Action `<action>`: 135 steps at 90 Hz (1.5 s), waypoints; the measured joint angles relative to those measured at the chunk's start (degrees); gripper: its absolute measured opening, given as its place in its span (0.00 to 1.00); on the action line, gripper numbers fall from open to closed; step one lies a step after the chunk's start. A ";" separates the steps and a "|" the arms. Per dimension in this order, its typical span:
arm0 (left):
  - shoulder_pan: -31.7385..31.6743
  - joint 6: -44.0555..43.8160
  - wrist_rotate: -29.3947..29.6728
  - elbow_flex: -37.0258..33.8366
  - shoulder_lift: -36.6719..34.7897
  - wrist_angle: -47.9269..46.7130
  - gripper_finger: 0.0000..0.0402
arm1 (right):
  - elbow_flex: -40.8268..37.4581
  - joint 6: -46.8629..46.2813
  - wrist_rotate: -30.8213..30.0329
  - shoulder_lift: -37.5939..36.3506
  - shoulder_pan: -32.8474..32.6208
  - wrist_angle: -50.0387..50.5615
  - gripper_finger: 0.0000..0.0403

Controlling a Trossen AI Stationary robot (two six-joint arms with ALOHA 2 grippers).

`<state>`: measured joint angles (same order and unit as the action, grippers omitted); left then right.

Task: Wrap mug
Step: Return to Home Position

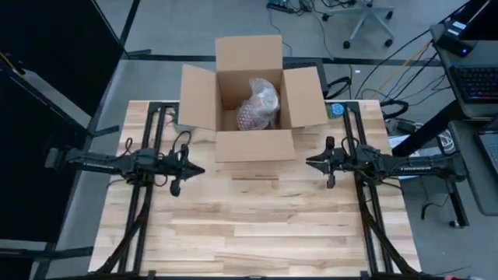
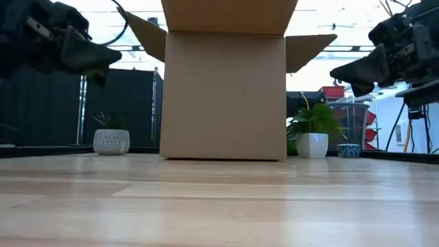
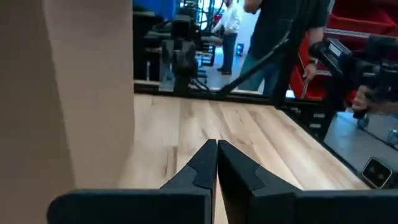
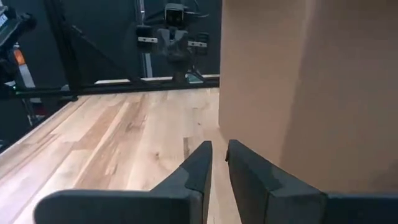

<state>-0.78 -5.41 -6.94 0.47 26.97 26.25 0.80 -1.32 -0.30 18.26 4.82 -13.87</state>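
**Hovering Arms Flank a Packed Box**

The open brown cardboard box (image 1: 254,146) stands at the far middle of the pale wooden plank surface (image 1: 249,225), its four flaps spread outward. Inside lies a crumpled clear bubble-wrap bundle (image 1: 259,103), pressed toward the right wall. It probably holds the mugs, as a reddish pattern shows faintly through the wrap. The left gripper (image 1: 201,169) hangs above the surface near the box's front left corner, pointing inward, its jaws clenched tip to tip on nothing. The right gripper (image 1: 309,162) mirrors it near the front right corner, its jaws a narrow crack apart, also empty.
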 joint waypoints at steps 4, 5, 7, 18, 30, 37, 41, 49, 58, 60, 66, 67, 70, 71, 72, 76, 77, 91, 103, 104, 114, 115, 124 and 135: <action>0.00 0.03 -0.01 0.00 -0.65 -0.42 0.00 | 0.00 0.13 0.00 0.00 0.00 0.19 0.10; 0.00 0.09 -0.02 0.00 -0.80 -0.54 0.00 | 0.00 0.15 0.00 0.00 0.00 0.20 0.10; 0.00 0.20 -0.06 0.00 -1.03 -0.81 0.00 | 0.00 0.15 0.00 0.00 0.00 0.25 0.10; -0.26 -0.20 -0.13 0.00 -3.32 -4.80 0.00 | 0.00 0.24 0.00 -0.28 0.15 0.01 0.10; -1.14 -0.84 -0.15 0.00 -7.72 -9.41 0.00 | 0.00 0.33 -0.04 -1.39 1.98 0.35 0.10; -1.69 -1.74 -0.13 -0.01 -11.26 -13.82 0.00 | 0.00 0.00 -0.09 -2.49 3.54 1.30 0.10; -1.96 -2.19 -0.10 -0.02 -13.43 -16.59 0.00 | 0.00 -0.37 -0.07 -3.28 4.48 2.12 0.10; -2.31 -3.14 1.15 -0.02 -18.02 -21.50 0.00 | 0.00 -1.47 -0.12 -4.74 6.21 4.86 0.10; -2.30 -3.18 5.37 -0.02 -23.19 -25.99 0.00 | 0.00 -2.45 -0.08 -6.25 7.54 7.44 0.10; -2.24 -2.95 6.31 -0.02 -24.07 -25.76 0.00 | 0.00 -2.50 0.00 -6.57 7.66 7.62 0.10; -2.32 -1.35 7.66 -0.02 -26.52 -25.75 0.00 | 0.00 -2.51 0.28 -7.79 7.94 8.19 0.10; -2.32 -0.96 7.74 -0.02 -26.90 -25.74 0.00 | 0.00 -2.50 0.30 -7.98 7.95 8.23 0.10; -2.29 -0.22 8.19 -0.02 -27.04 -25.39 0.00 | 0.00 -2.49 0.35 -8.56 7.96 8.27 0.10; -2.29 -0.12 8.33 -0.02 -27.04 -25.31 0.00 | 0.00 -2.46 0.35 -8.78 7.98 8.34 0.10; -2.29 -0.05 8.42 -0.02 -27.02 -25.34 0.00 | 0.00 -2.42 0.35 -8.98 7.98 8.38 0.10; -2.29 -0.04 8.50 -0.02 -26.97 -25.66 0.00 | 0.00 -2.19 0.42 -9.88 7.98 8.68 0.10; -2.29 -0.02 8.52 -0.02 -26.95 -25.67 0.00 | 0.00 -2.17 0.42 -10.09 7.98 8.86 0.10; -2.25 1.03 8.50 -0.02 -26.98 -25.67 0.00 | 0.00 -2.07 0.72 -13.87 7.78 9.46 0.10; -2.25 1.33 8.50 -0.02 -26.61 -25.65 0.00 | -0.02 -2.19 0.61 -17.47 7.48 13.14 0.10; -2.25 1.33 8.50 -0.02 -26.52 -25.65 0.00 | -0.02 -2.19 0.58 -17.75 7.49 13.08 0.10; -2.25 1.36 8.51 -0.02 -26.43 -25.51 0.00 | 0.02 -1.29 0.37 -18.21 7.50 11.31 0.10; -2.25 1.36 8.53 -0.02 -26.43 -25.50 0.00 | 0.02 -1.21 0.34 -18.21 7.50 11.36 0.10; -2.25 1.36 8.55 -0.02 -26.41 -25.56 0.00 | 0.01 -1.29 0.31 -18.21 7.48 13.01 0.10; -2.25 1.36 8.55 -0.02 -26.41 -25.56 0.00 | 0.00 -1.98 0.34 -18.20 7.48 13.07 0.10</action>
<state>-3.03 -4.05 1.61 0.45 0.56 0.69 0.80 -3.29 0.05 0.06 12.29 -0.80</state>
